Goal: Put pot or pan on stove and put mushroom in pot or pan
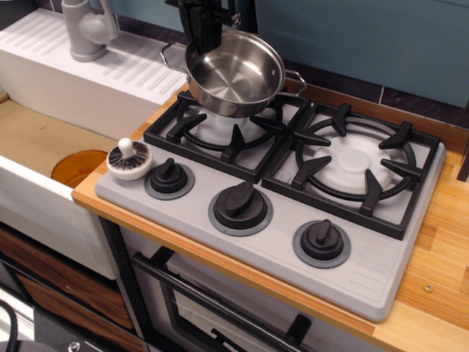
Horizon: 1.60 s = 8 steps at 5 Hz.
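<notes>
Steel pan [236,73] hangs tilted over the stove's [278,220] left grate, its far rim clenched in the hand [207,31], ready for seating; mushroom [130,159] waits at the stove's front-left corner.
</notes>
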Each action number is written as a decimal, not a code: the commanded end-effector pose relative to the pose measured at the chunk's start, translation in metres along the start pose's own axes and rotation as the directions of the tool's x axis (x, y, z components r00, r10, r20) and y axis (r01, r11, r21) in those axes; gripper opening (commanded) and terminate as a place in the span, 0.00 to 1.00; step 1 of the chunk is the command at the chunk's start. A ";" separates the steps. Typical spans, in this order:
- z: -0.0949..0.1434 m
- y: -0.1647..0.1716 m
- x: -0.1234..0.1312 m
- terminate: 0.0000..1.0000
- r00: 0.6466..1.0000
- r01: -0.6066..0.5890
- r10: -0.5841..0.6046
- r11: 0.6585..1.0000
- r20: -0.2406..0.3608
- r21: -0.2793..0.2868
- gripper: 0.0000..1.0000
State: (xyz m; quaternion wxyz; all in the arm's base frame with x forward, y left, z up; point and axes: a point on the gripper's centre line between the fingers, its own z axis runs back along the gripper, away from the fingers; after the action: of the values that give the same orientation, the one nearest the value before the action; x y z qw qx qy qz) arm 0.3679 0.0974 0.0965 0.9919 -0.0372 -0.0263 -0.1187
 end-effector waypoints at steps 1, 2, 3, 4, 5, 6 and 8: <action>-0.003 0.010 0.013 0.00 0.998 0.022 -0.022 1.000 0.059 0.002 0.00; -0.007 0.015 0.015 0.00 0.997 0.036 -0.036 0.999 0.064 -0.004 0.00; -0.007 0.016 0.014 0.00 0.997 0.049 -0.048 0.999 0.063 -0.005 1.00; -0.001 0.014 0.013 0.00 0.998 0.050 -0.049 0.999 0.045 -0.016 1.00; 0.008 0.012 0.011 0.00 0.999 0.049 -0.048 0.998 0.025 -0.028 1.00; 0.023 0.005 0.009 0.00 0.999 0.043 -0.043 0.999 -0.001 -0.024 1.00; 0.045 -0.005 0.005 0.00 0.998 0.048 -0.047 0.999 -0.050 0.021 1.00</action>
State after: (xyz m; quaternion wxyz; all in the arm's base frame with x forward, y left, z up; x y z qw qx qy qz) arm 0.3612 0.0966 0.1004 0.9879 -0.0478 0.0507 -0.1388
